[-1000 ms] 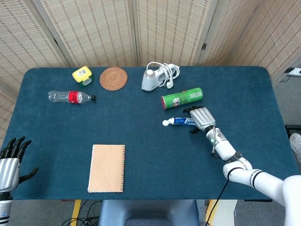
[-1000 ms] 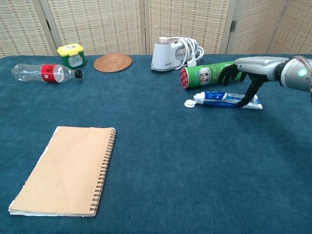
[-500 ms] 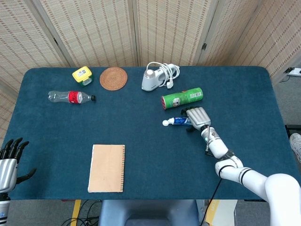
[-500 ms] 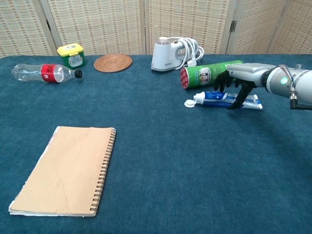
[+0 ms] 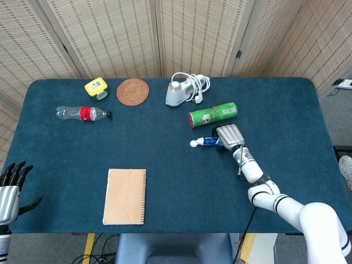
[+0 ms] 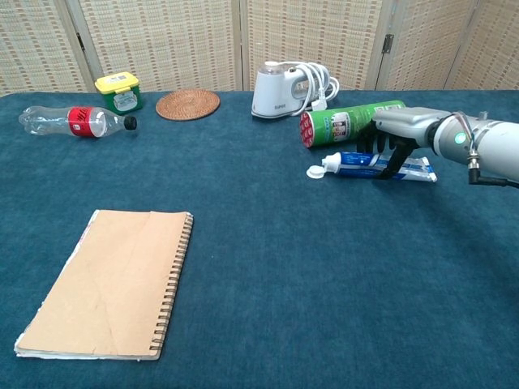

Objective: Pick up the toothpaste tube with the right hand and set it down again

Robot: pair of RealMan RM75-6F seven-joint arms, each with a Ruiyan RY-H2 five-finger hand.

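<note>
Toothpaste tube [image 6: 369, 164] lies flat under the right hand [image 6: 397, 130], whose curled fingers [image 6: 388, 156] straddle it, seemingly closing on it but not lifting.

We see the toothpaste tube [image 6: 369, 165] lying flat on the table [image 6: 324, 267]; our right hand [image 6: 395, 138] arches over it, fingertips [image 6: 379, 173] at the tube; green can [image 6: 345, 123] just behind.

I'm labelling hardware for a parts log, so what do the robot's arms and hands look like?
The right arm is glossy white with rounded segments and dark joint bands. Its right hand has a silver-grey back, black fingers and a small green light at the wrist. The left hand matches: silver-grey back, black fingers.
</note>
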